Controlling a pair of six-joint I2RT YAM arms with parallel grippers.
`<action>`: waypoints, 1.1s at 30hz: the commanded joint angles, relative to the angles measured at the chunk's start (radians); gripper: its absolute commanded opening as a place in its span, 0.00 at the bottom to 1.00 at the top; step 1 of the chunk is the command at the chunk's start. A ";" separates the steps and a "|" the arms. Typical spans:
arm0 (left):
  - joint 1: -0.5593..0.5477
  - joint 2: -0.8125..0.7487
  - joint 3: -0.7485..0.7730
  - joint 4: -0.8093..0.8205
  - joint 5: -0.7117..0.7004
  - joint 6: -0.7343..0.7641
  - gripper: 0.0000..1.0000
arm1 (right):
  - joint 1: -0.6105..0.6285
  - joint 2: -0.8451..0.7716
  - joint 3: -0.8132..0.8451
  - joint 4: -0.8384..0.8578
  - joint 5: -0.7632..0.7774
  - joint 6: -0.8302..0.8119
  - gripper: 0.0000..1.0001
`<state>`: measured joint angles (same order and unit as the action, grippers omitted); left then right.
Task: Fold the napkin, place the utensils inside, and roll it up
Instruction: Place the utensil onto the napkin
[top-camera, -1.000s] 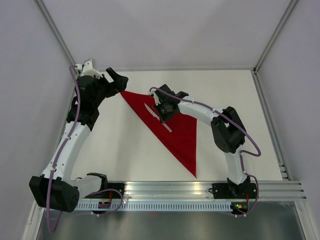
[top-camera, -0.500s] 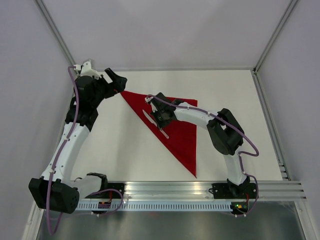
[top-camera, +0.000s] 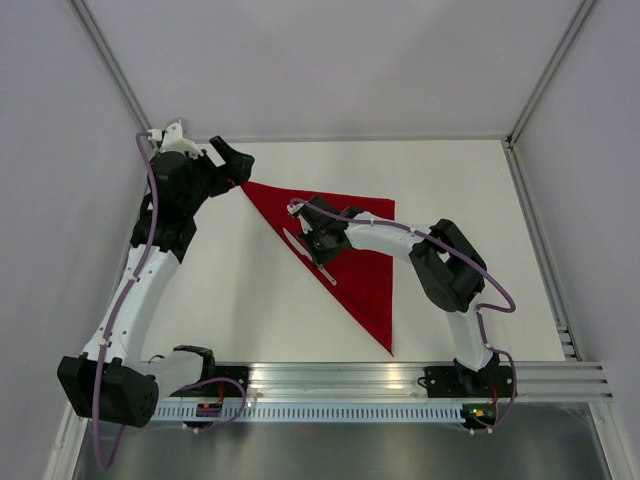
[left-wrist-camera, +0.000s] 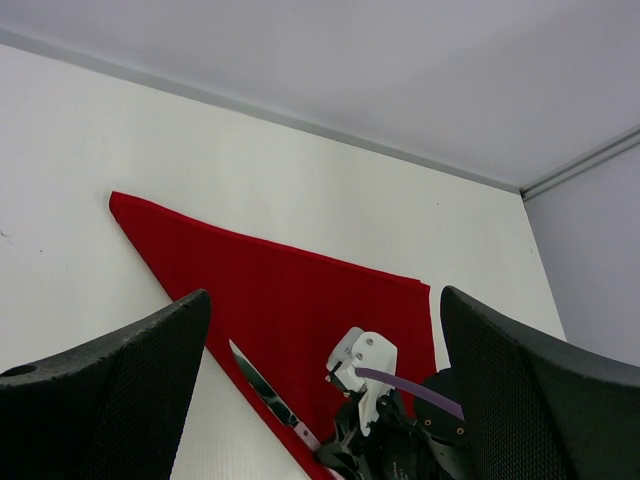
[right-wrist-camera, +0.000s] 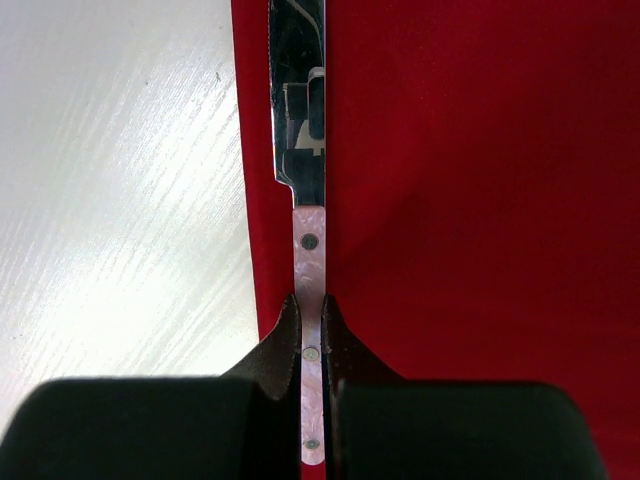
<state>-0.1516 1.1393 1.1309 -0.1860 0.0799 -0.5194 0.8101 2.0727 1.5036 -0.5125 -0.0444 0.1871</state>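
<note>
The napkin lies flat on the table, folded into a triangle. Its long folded edge runs from the far-left corner down toward the near right, and 1 point comes close to the arms' bases. The right gripper is over the upper part of that long edge. Its 2 fingers are pinched shut on the pale riveted handle of the knife, the only utensil that shows. In the right wrist view the knife points straight ahead from the right gripper. Its long axis runs parallel to the napkin's edge and just inside it, with a thin strip of red between the blade and bare table. I cannot tell whether the blade rests on the cloth or hangs just above it. The coming move seems to turn on that alignment: a knife lying along the long edge would be set for rolling across the triangle toward the opposite corner, though the narrow margin looks easy to lose if the knife slides on release. The left gripper hovers near the far-left corner with its fingers spread wide and nothing between them. Its wrist view looks down on the napkin and the knife. It is the nearer arm to that corner, and the right arm is the nearer to the knife.
</note>
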 joint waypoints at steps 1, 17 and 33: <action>0.007 -0.019 0.017 0.000 0.001 0.007 1.00 | 0.009 -0.003 0.003 0.022 0.012 0.020 0.00; 0.015 -0.021 0.010 0.006 0.000 0.016 1.00 | 0.012 0.021 0.006 0.014 -0.002 0.012 0.00; 0.023 -0.016 -0.003 0.023 0.011 0.010 1.00 | 0.015 0.035 0.010 0.000 -0.020 0.025 0.00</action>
<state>-0.1364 1.1393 1.1248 -0.1848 0.0807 -0.5190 0.8162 2.0903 1.5036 -0.5064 -0.0490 0.1879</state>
